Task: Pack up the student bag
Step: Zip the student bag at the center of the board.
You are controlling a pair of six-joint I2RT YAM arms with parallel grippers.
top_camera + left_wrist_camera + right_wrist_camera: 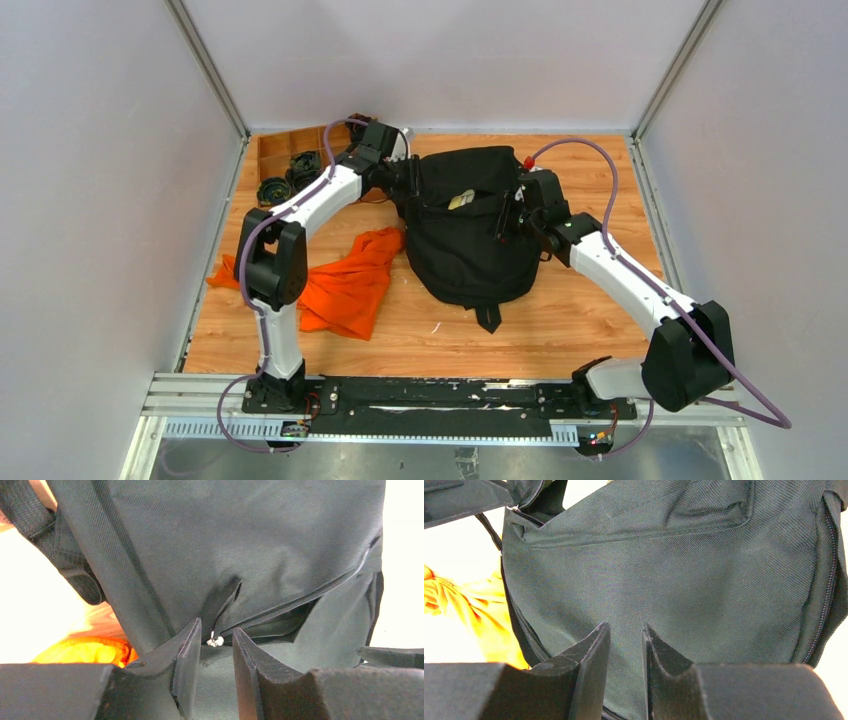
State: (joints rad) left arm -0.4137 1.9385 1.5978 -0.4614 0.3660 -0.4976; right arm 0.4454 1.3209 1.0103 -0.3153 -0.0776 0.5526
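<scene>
Student bag [465, 245] lies flat mid-counter, toward the far edge, its top zip gaping with a pale item [460, 200] showing inside. Left claw [216, 626] is at the bag's far-left side: narrow gap, nothing clamped, silver zip pull [215, 641] right at the tips. Right claw [625, 625] is against the bag's right side: also a narrow gap, only bag fabric behind it.

Obstacles: orange cloth [350, 285] is crumpled on the left, touching the bag's left edge and lying under the left forearm. A wooden tray [280, 150] in the far-left corner holds dark round parts [303, 165], just beside the left arm's wrist. A loose strap [487, 318] sticks out from the bag's near end.

Room: bare counter [560, 330] near and right of the bag, up to the base rail [430, 395]. Walls box in left, right and far; the bag's top sits near the far wall.
</scene>
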